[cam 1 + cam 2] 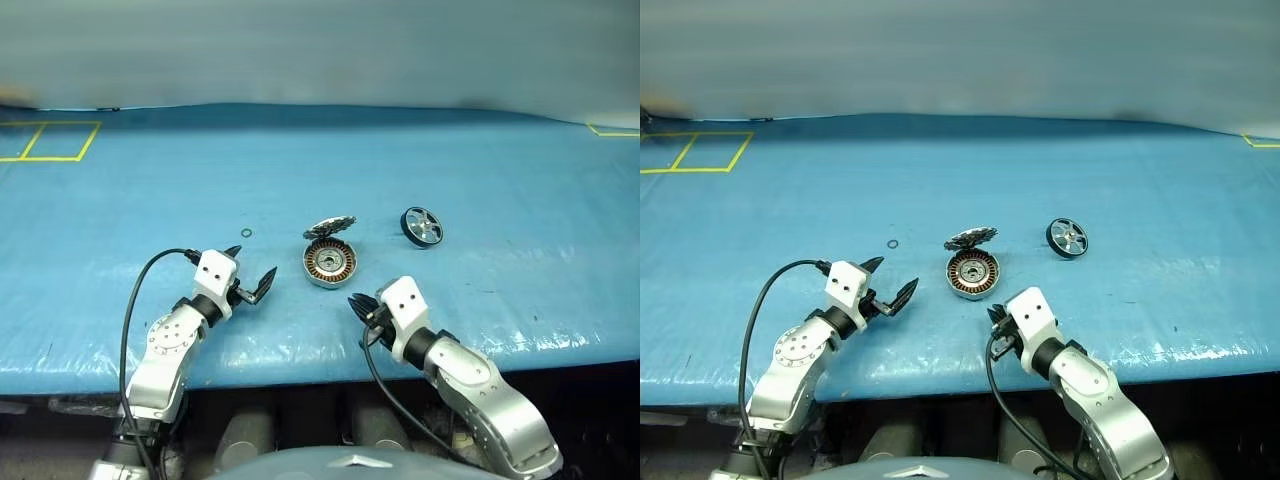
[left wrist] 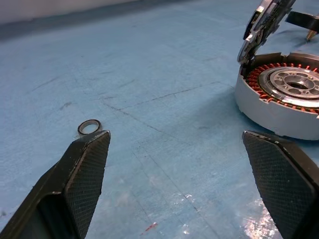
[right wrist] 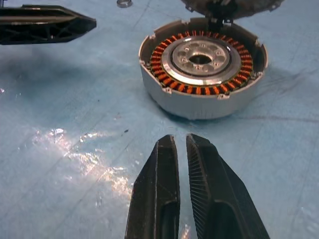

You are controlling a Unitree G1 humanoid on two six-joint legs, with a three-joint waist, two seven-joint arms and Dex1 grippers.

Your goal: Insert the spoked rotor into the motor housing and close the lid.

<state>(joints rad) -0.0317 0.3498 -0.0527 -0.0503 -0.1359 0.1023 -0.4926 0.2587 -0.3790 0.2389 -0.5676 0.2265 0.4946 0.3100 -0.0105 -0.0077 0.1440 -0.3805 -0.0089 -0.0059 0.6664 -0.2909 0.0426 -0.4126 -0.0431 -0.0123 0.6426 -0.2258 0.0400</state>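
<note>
Motor housing [image 1: 330,264] sits on the blue worktop [image 1: 480,170], near centre, open side up. Copper-brown windings ring a silver hub, clear in the right wrist view. Lid [image 1: 329,227] stands raised at the far rim of the housing, tilted; its top is cut off by the frame edge in both wrist views, and its inner face is hard to make out. Spoked rotor [image 1: 422,226] lies on the worktop to the right of the housing and slightly farther back, apart from it, nothing touching it; spoke detail too small to count.

Left hand [image 1: 251,276] is released, fingers spread wide, empty, low over the worktop to the left of the housing. A small thin washer ring [image 2: 89,127] lies flat on the worktop just past one left fingertip in the left wrist view; contact cannot be judged.

Right hand [image 3: 181,144] is nearly clenched, a narrow slit between the fingers, grasping nothing. It points at the near side of the housing, short of it, not touching.

Yellow tape lines [image 1: 45,140] mark the far left corner of the worktop.
</note>
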